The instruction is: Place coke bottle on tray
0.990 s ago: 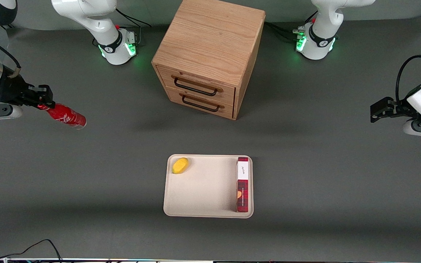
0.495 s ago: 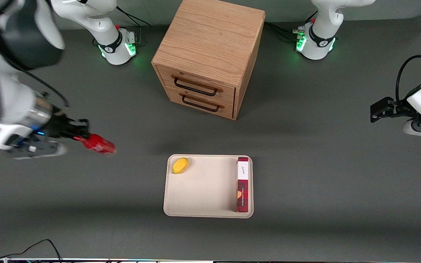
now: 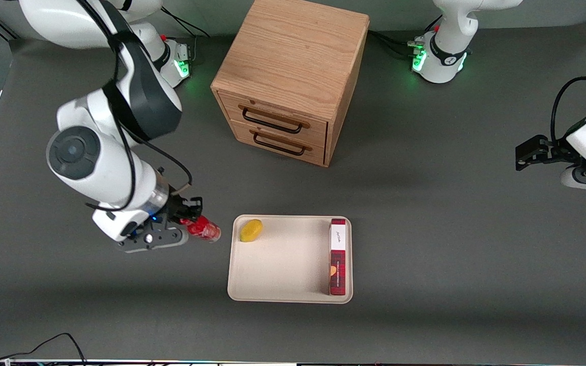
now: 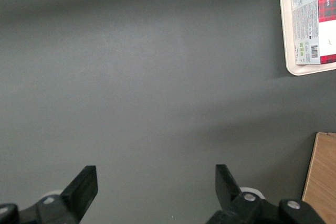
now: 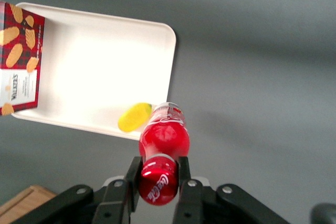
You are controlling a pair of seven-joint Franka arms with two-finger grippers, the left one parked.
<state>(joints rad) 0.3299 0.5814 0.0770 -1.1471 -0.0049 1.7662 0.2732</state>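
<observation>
Transport is the step in hand: gripper [image 5: 156,174] clamps the coke bottle [image 5: 164,141] by its cap end, held just short of the tray [image 3: 293,297] rim near the lemon [image 3: 251,230], so next comes carrying it over bare tray floor, lowering and releasing.

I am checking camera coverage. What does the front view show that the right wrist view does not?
Only the front view shows the cabinet's drawers and the arm's body. Only the right wrist view shows the fingers clamping the bottle's cap end. Both show the gripper holding the bottle beside the tray, off it, plus the lemon and box.
</observation>
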